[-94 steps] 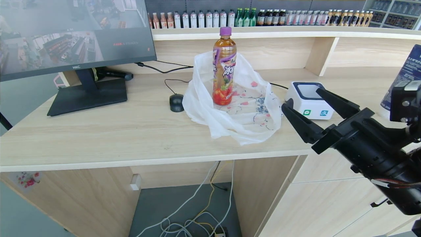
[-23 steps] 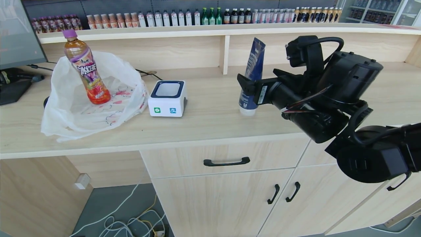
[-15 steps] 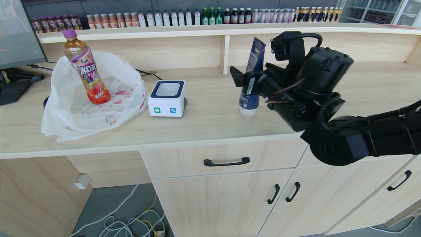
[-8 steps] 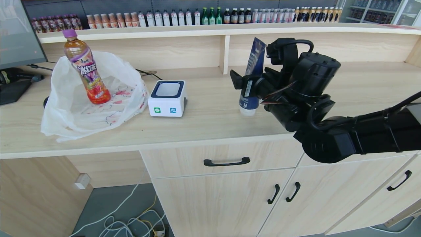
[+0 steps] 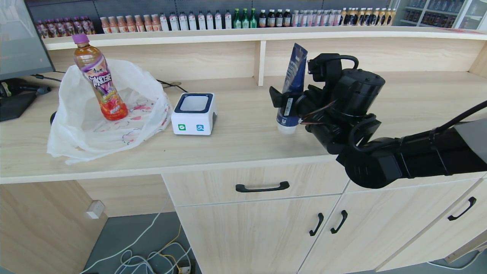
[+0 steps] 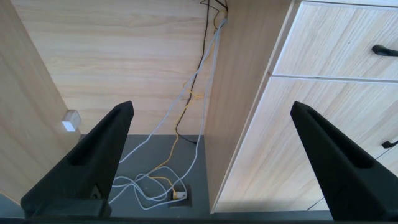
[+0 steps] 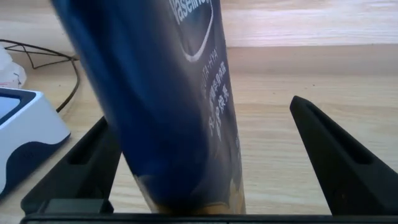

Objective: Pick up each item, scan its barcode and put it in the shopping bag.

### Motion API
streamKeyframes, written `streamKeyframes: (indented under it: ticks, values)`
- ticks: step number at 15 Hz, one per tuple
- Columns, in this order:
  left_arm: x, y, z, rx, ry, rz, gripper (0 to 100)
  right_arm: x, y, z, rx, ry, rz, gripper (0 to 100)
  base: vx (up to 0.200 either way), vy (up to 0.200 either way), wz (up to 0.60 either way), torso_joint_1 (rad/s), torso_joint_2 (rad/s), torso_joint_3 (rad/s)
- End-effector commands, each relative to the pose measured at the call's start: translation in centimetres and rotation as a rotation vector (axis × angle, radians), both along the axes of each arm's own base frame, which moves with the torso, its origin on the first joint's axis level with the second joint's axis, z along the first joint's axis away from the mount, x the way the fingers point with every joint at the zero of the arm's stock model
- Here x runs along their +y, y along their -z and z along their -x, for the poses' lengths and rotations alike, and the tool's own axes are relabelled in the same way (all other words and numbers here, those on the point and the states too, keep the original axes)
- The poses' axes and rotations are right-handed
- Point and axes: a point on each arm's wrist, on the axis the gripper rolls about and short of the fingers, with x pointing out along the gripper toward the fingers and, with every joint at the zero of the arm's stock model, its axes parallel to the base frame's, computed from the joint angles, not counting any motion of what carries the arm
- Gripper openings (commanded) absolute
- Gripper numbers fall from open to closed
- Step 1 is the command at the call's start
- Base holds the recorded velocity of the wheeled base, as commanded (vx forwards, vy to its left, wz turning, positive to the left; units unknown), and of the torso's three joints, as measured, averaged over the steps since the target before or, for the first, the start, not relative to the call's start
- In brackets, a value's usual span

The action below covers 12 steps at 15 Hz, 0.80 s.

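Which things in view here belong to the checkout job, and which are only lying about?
Job: dark blue squeeze tube; white cube barcode scanner; white plastic shopping bag; purple-capped orange drink bottle.
Lying about: dark flat monitor; row of shelf bottles; loose floor cables.

tube, bottle, bag and scanner on the wooden counter (image 5: 243,140)
the dark blue tube (image 5: 296,72) stands upright on its pale cap, crimped end up, well to the right of the rest. the white, blue-topped barcode scanner (image 5: 194,113) sits between it and the shopping bag (image 5: 76,133), a thin white plastic bag with red and blue print, slumped open just beside the scanner. inside it stands an amber drink bottle (image 5: 101,80) with a purple cap, leaning slightly.
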Motion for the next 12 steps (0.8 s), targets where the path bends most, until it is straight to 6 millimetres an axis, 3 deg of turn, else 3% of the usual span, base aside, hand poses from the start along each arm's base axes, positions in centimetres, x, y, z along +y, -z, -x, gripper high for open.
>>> streamKeyframes:
  ticks: [1, 9, 10, 12]
  values:
    - [0.00, 0.00, 0.00, 0.000, -0.001, 0.000, 100, 0.09, 0.73, -0.37, 0.017, 0.008, 0.003, 100, 0.000, 0.000, 0.00, 0.000, 0.00, 0.000]
    - [0.00, 0.00, 0.00, 0.000, -0.001, 0.000, 100, -0.04, 1.25, -0.81, 0.033, 0.022, -0.021, 100, 0.000, 0.000, 0.00, 0.000, 0.00, 0.000]
    - [0.00, 0.00, 0.00, 0.000, -0.001, 0.000, 100, -0.06, 1.20, -0.79, 0.033, 0.022, -0.021, 0, 0.000, 0.000, 0.00, 0.000, 0.00, 0.000]
    - [0.00, 0.00, 0.00, 0.000, -0.001, 0.001, 100, 0.00, 1.20, -0.75, 0.033, 0.020, -0.021, 0, 0.000, 0.000, 0.00, 0.000, 0.00, 0.000]
